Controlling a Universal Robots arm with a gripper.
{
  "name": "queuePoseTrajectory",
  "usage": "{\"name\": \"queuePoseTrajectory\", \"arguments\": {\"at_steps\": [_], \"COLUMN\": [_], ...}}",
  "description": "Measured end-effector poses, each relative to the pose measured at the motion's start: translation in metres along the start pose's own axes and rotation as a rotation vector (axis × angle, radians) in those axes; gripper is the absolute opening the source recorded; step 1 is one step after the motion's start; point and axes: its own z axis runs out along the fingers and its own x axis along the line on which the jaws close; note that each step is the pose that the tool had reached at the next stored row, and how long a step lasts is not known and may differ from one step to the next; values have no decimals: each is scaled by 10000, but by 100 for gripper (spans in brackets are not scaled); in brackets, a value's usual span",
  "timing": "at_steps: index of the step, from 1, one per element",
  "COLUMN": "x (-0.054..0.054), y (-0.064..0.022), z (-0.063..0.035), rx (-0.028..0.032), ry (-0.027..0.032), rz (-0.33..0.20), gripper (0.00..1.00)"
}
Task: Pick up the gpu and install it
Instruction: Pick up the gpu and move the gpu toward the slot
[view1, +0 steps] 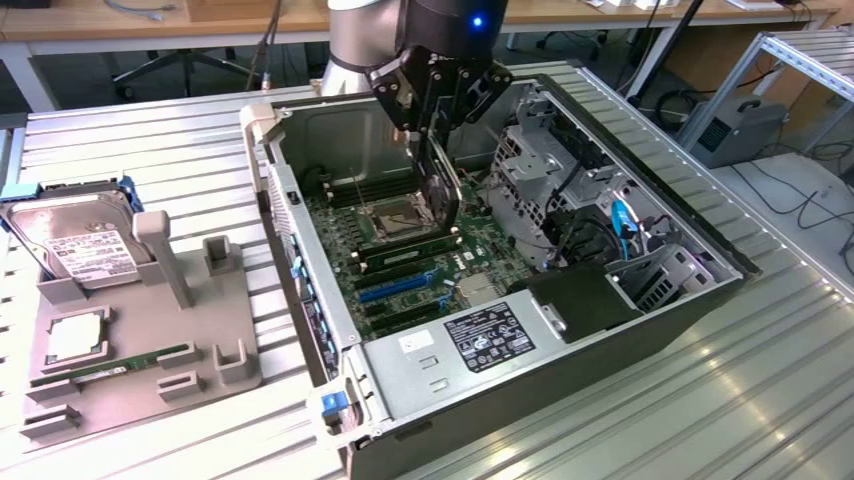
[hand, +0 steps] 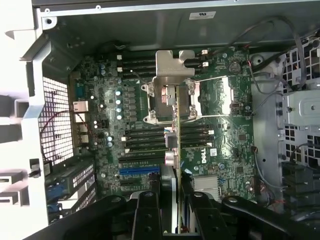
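Gripper (hand: 176, 202): jaws part-closed, clamped on gpu (hand: 178, 145); card held on edge above motherboard (hand: 100, 110) inside open computer case (view1: 347, 125), upper centre of exterior view.

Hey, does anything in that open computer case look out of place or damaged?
Nothing looks damaged or askew. The gpu hangs edge-on over the motherboard, clamped in the gripper, not seated in any slot.

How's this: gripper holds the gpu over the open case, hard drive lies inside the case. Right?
One slip: the exterior view shows the hard drive standing in the tray outside the case. The gripper does hold the gpu over the open case.
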Motion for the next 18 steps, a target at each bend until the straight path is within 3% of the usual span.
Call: {"name": "queuePoseTrajectory", "arguments": {"at_steps": [18], "x": [-319], "y": [22], "z": [64], "rx": [-1], "ry": [0], "rz": [0], "gripper": [27]}}
